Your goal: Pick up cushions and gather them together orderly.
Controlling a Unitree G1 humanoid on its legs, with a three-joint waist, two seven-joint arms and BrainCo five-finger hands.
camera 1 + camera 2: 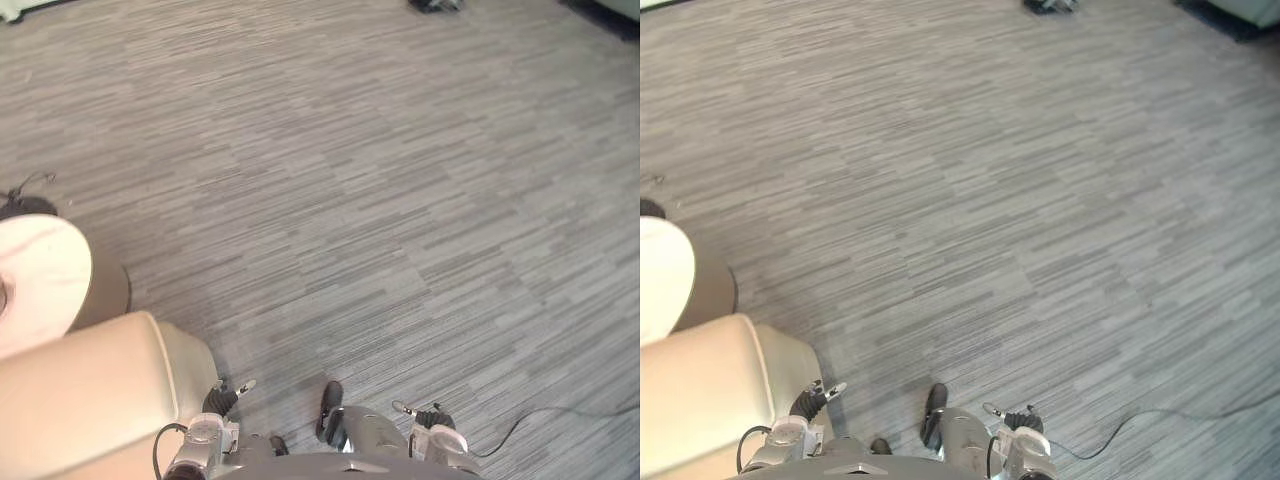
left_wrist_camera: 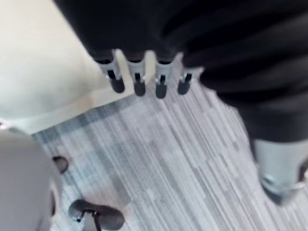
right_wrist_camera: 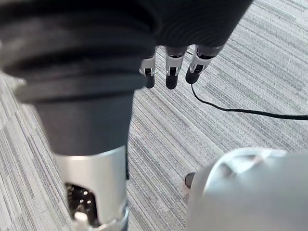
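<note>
Nothing is picked up yet; this looks like the approach step. The left robot hand (image 1: pixel 226 396) hangs low beside the body with its fingers (image 2: pixel 138 83) straight and loose, holding nothing. The right robot hand (image 1: pixel 427 413) hangs the same way, its fingers (image 3: pixel 171 73) relaxed and empty over the grey striped carpet floor (image 1: pixel 380 200).

The cream boxy padded seat stands on the floor just beside the left robot hand, apart from it. Behind it sits a round pale-topped piece with a tan side (image 1: pixel 40 275); it may be a second seat, though too little of it shows to be sure.

The next move probably calls for turning away from the cream boxy padded seat to face the open floor.
</note>
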